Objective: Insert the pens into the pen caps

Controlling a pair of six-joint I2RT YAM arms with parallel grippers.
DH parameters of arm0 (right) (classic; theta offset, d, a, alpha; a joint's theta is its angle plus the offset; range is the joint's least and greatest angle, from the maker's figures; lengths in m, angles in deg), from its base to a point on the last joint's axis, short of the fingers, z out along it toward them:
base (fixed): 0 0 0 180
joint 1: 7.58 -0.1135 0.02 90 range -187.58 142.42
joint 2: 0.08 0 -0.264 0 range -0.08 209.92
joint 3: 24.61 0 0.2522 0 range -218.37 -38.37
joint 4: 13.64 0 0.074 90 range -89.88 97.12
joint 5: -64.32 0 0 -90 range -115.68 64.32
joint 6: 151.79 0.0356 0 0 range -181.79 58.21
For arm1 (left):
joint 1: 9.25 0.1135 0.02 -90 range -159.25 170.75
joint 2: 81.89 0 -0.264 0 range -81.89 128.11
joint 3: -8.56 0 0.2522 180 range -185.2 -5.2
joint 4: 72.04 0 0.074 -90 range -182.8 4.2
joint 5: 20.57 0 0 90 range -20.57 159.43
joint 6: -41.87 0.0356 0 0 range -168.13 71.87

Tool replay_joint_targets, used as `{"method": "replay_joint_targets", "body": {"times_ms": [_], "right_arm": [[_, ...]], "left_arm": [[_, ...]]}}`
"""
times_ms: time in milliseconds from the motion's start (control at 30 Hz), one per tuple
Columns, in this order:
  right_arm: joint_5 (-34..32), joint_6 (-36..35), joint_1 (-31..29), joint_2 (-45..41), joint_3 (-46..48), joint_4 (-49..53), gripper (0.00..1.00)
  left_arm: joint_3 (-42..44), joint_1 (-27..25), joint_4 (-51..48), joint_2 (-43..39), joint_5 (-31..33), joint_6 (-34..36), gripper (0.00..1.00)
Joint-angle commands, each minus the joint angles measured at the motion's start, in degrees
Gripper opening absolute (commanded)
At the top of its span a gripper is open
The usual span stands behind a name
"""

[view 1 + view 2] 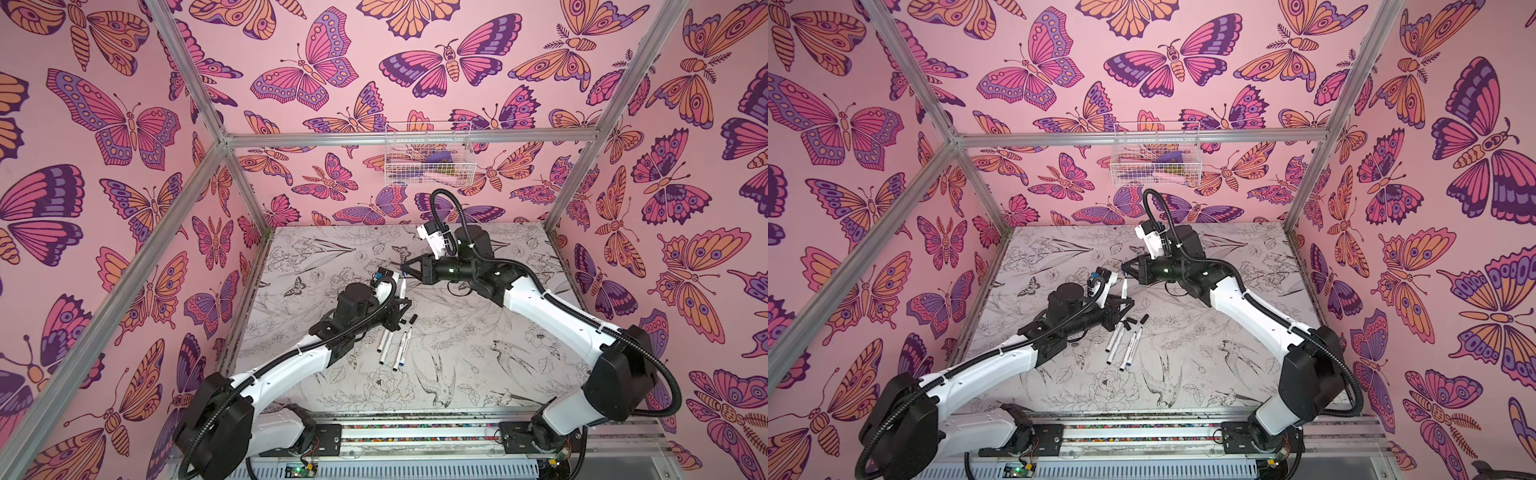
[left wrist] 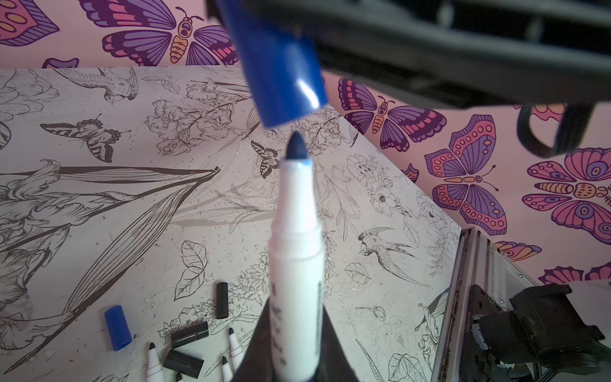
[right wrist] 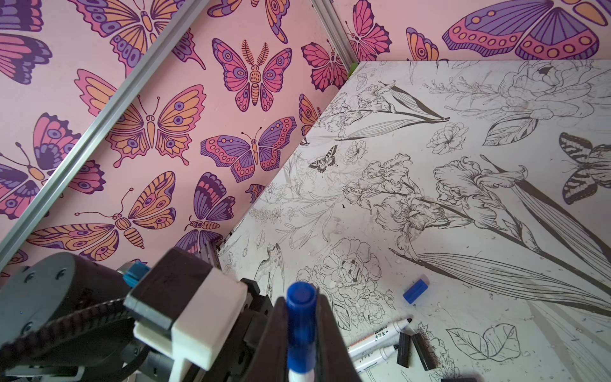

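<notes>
My left gripper clamps the slim white blue-tipped pen; the stubby blue plastic cap, pinched in the right gripper, sits just off its tip at 12 o'clock, slightly tilted.

Far table open — loose pens and caps clutter the middle.

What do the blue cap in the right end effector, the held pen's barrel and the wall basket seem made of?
The blue cap looks like glossy moulded plastic: a sharp white highlight runs along it. The pen barrel looks like smooth white plastic with dark print. The basket is a thin white wire grid, probably coated metal.
</notes>
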Motion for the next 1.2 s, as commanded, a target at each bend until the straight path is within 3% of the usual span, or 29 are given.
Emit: {"method": "replay_joint_targets", "body": {"times_ms": [0, 700, 1000, 1167], "right_arm": [[-0.5, -1.0, -0.3, 0.5, -0.7, -0.8, 0.0], [1.4, 2.4, -1.0, -1.6, 3.7, -3.4, 0.0], [1.9, 1.8, -1.0, -5.2, 5.1, -2.0, 0.0], [5.8, 1.7, -1.0, -5.8, 4.9, -3.1, 0.0]], "left_arm": [[1.1, -0.4, 1.7, -0.8, 0.2, -0.4, 0.0], [1.1, -0.3, 2.1, -0.5, 1.4, -0.2, 0.0], [-0.8, 0.1, 5.8, 0.5, 1.0, -0.8, 0.0], [-3.7, 0.1, 10.5, 0.8, -1.1, -0.3, 0.0]]}}
